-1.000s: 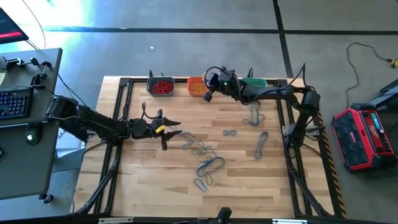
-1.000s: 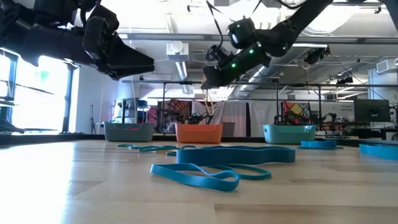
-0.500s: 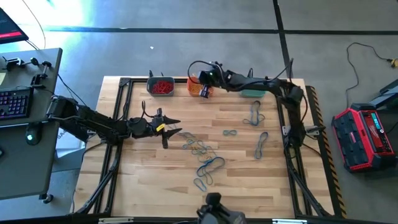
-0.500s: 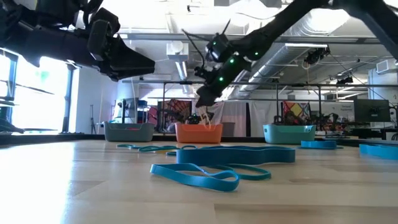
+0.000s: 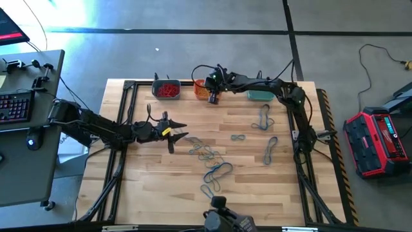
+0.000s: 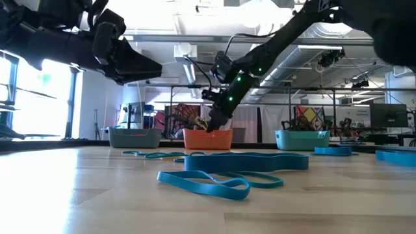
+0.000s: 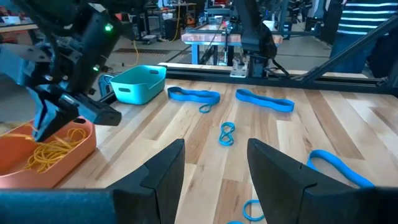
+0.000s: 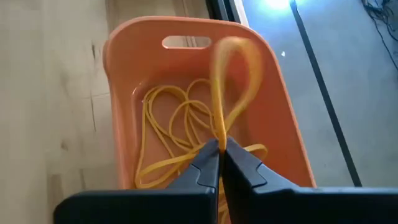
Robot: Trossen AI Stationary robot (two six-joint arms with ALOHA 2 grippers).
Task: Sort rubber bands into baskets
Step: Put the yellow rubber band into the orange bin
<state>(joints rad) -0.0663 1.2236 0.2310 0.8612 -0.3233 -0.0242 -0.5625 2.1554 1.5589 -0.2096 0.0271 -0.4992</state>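
Right over the orange basket (image 8: 124, 74), a yellow rubber band (image 8: 233, 81) hung from the right gripper (image 8: 221, 165), which was pinching it tight. This looked like the drop step, so the next move would be to let go so the band falls in with the other yellow bands (image 8: 171, 134) lying there. Beside it, the grey-blue basket (image 5: 166, 89) held red bands, and the teal basket (image 7: 138, 84) on the other side showed nothing inside from this angle. Many blue bands (image 5: 215, 171) lay loose on the desk (image 5: 154, 187), not yet sorted. Well away from the baskets, the left gripper (image 5: 177, 132) waited above the desk with its fingers spread and nothing between them.
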